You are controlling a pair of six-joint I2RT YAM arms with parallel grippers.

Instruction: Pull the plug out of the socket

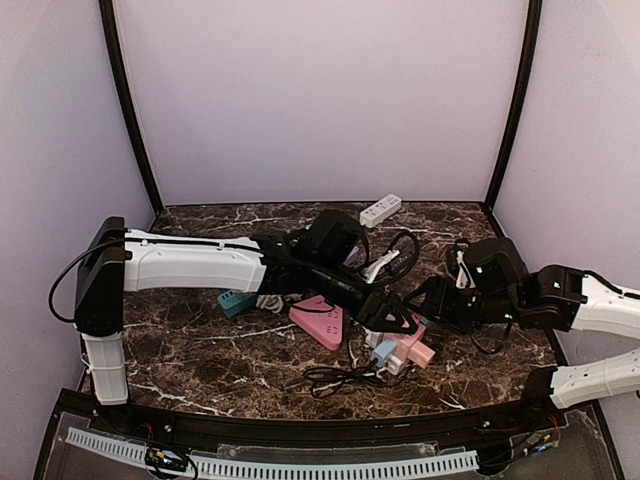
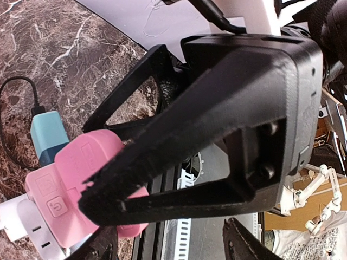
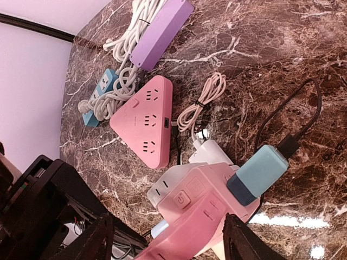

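A pink socket block [image 3: 209,208] lies on the marble table near the front right, and it also shows in the top view [image 1: 408,346]. A light blue plug [image 3: 257,173] with a black cable and a white plug [image 3: 210,153] sit in it. My right gripper [image 3: 168,238] is open, with one finger on each side of the block; it also shows from above [image 1: 424,300]. My left gripper [image 2: 168,238] is open right next to the block [image 2: 81,179]; from above it sits at the block's left [image 1: 388,320]. The right gripper's black fingers [image 2: 217,108] fill most of the left wrist view.
A pink triangular power strip [image 3: 143,119] lies left of the block, with a purple strip [image 3: 160,32] and a blue strip [image 3: 100,92] tangled in white cord beyond it. A white strip [image 1: 380,209] lies at the back wall. A loose black cable [image 1: 340,378] is near the front edge.
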